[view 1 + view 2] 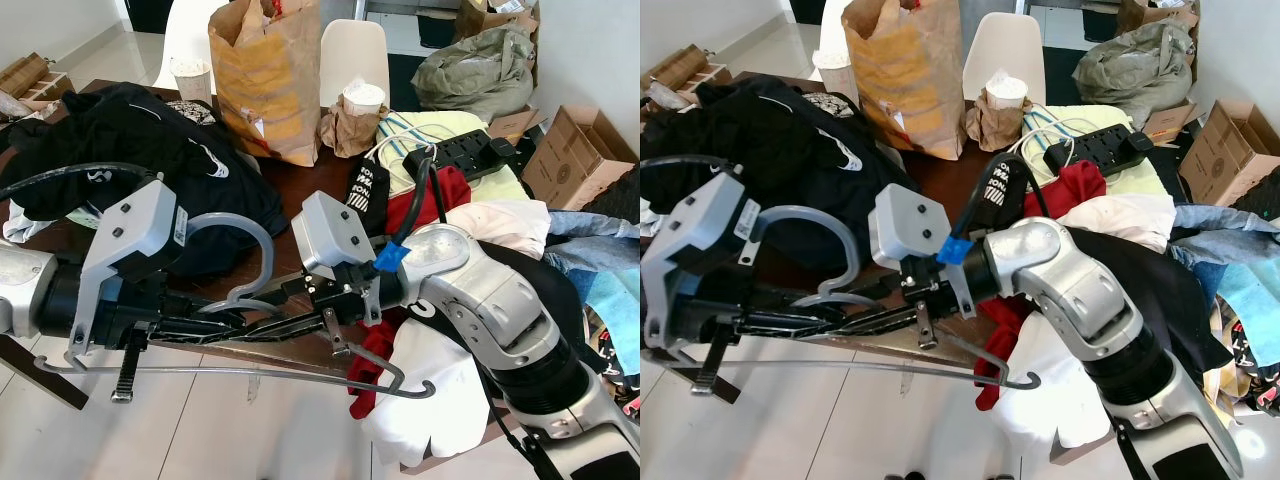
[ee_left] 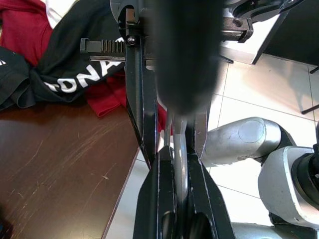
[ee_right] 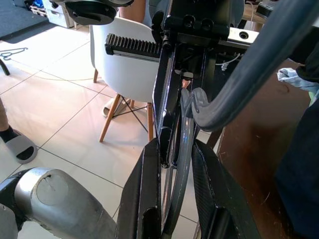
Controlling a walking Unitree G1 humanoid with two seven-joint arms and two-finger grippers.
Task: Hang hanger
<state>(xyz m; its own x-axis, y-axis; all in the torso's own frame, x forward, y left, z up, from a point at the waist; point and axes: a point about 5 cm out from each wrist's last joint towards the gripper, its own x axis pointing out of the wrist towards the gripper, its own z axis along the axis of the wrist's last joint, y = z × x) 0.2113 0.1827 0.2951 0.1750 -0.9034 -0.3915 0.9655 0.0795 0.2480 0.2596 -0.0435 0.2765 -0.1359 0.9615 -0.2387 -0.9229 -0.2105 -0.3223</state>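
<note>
Reading "ONA": black garment [image 2: 65, 82]

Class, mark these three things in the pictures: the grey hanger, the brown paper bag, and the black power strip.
grey hanger [image 1: 255, 232], left eye view, on the curve of its hook.
brown paper bag [image 1: 268, 85], left eye view, on its front face.
black power strip [image 1: 462, 152], left eye view, on its top.

Both silver arms reach inward and meet low in front of the body — the left gripper [image 1: 216, 329] and right gripper [image 1: 215, 330] point at each other, fingers interleaved, the left closed around a thin grey bar, the right open around it.
</note>
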